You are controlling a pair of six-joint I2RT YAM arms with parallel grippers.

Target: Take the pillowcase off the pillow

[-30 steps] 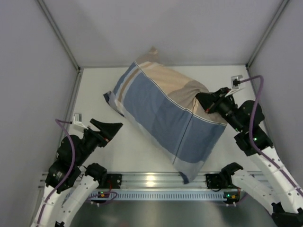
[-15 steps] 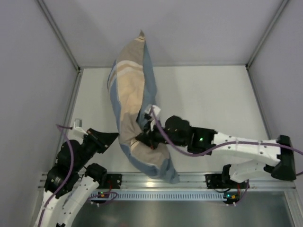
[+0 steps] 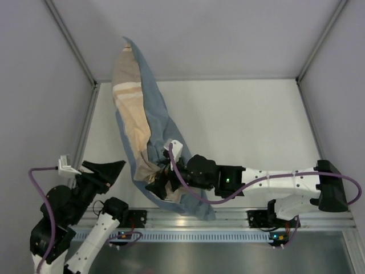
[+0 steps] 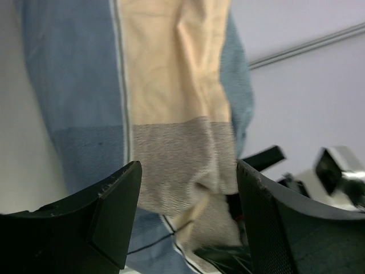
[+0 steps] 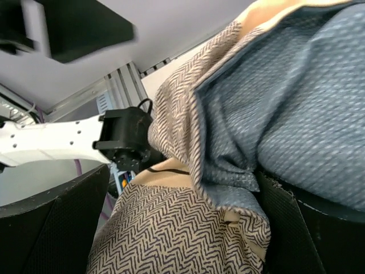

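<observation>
Pillowcase: the pillowcase (image 3: 134,108) stands tall on the worktop (image 3: 256,125), its top at 11 o'clock and its foot at 6 by the near edge.
Overhead only: we see the right pincer (image 3: 159,181) buried in the lower folds, and the left pincer (image 3: 114,168) near it at 8, apart.
Right wrist only: its fingers (image 5: 51,228) are spread wide, with cloth bunched loose between them.
Left wrist only: the fingers are parted and grip nothing.
Since before: the top has swung leftward, and the left arm has drawn back.

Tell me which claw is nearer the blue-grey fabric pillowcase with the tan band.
Right. The right claw is buried in lower folds of the pillowcase; the left claw sits apart, to its left.
</observation>
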